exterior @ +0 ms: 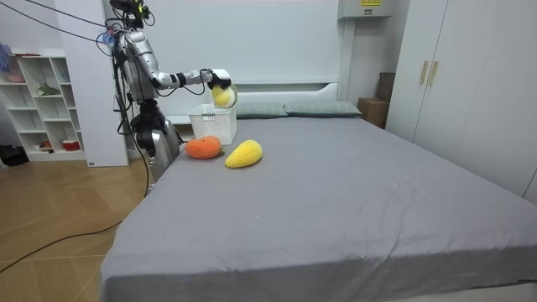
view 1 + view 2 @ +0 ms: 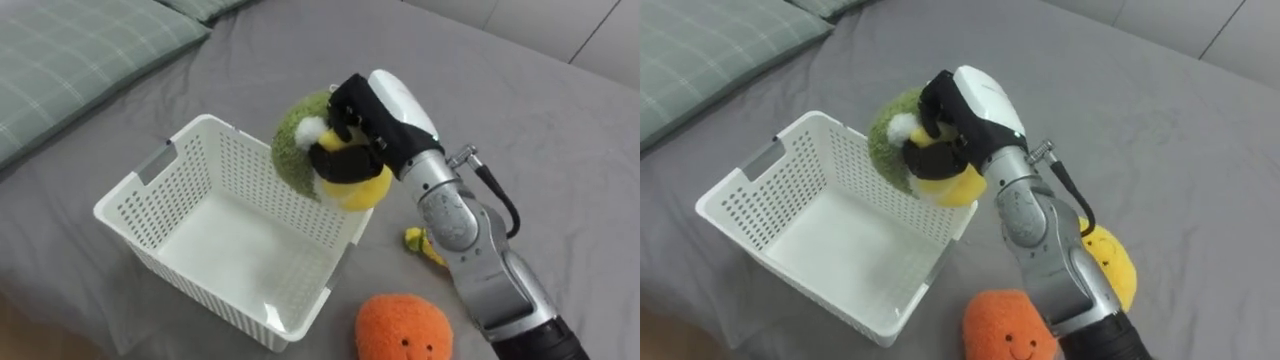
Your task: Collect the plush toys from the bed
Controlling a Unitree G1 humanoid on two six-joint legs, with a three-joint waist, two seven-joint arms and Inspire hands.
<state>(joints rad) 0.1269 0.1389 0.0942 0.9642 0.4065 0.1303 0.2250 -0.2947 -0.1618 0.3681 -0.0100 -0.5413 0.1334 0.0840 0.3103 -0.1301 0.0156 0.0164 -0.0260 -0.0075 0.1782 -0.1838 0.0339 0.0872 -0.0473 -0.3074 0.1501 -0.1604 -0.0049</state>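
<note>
My right hand point(image 2: 380, 115) has its fingers curled tight round the green fluffy toy point(image 2: 300, 150), up over the edge of the empty white basket point(image 2: 235, 165), so no toy is in yet, and the orange toy point(image 2: 402, 325) and the yellow toy point(image 2: 1108, 262) lie on the bed point(image 2: 560, 130) beside it.

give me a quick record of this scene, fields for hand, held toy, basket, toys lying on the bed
right hand: shut on held toy
held toy: green and yellow plush, over the basket's rim
basket: white, on the bed, no toy inside
toys on bed: orange plush, yellow plush, both beside the basket
robot: stands at the bedside by the basket
</note>
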